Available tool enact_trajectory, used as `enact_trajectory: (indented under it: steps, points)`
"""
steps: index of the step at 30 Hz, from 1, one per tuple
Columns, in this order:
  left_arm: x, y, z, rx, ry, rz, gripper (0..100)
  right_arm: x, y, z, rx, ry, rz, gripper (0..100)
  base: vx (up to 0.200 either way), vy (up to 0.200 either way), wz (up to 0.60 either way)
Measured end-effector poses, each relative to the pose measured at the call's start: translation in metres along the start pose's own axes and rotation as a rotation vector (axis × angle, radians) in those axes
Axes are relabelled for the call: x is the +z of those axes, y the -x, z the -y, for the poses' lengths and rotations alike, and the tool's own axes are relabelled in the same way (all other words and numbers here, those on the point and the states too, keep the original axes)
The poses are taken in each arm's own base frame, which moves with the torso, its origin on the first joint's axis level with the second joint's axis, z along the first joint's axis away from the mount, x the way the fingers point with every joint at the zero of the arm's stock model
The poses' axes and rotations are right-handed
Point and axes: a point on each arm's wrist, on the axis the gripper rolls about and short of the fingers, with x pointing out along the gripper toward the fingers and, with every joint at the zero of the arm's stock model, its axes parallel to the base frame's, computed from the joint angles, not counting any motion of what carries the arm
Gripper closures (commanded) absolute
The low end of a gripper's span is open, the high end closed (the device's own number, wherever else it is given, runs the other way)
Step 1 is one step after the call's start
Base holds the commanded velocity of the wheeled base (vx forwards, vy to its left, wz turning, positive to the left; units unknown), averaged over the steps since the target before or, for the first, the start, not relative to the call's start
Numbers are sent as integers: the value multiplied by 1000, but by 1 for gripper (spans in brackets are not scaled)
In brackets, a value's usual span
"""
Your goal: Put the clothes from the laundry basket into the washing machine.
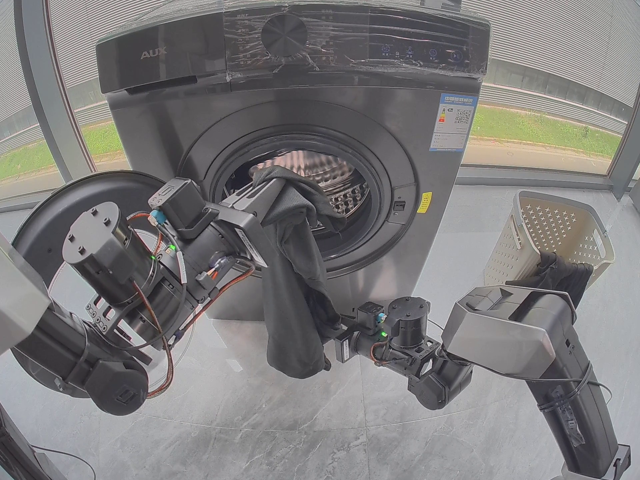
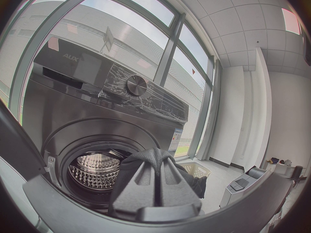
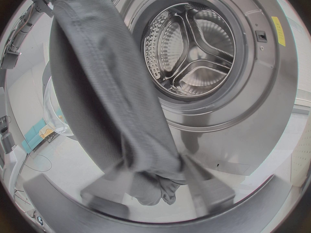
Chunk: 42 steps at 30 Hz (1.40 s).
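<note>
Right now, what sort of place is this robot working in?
Probably a test or showroom space in an office-type building, not a home laundry room: the washing machine stands alone before floor-to-ceiling windows, with a panel ceiling and a laundry basket nearby.

The brushed gunmetal-grey metal washing machine carries a glossy black control panel across its top. Its shiny silver steel drum is dotted with rows of small holes. The long charcoal-grey cloth garment shows a fine, even knit weave, with no print. A small oblong yellow sticker marks the machine's front. The cream plastic laundry basket has a grid of star-shaped holes, and the crumpled black cloth in it is plain. The pale grey stone floor tiles are faintly marbled.
</note>
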Motion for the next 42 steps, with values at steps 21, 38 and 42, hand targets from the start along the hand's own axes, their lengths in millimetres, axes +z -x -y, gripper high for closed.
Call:
enact_trajectory:
  steps: [21,38,42]
  points:
    - [-5,8,-15,59,-8,-33,100,32,68,11,-89,-4,2,100,0,0,0]
    - [-61,46,-44,186,8,-302,0,97,130,22,-161,7,132,100,0,0,0]
    - [-75,49,-48,201,12,-355,0,103,132,22,-161,10,147,100,0,0,0]
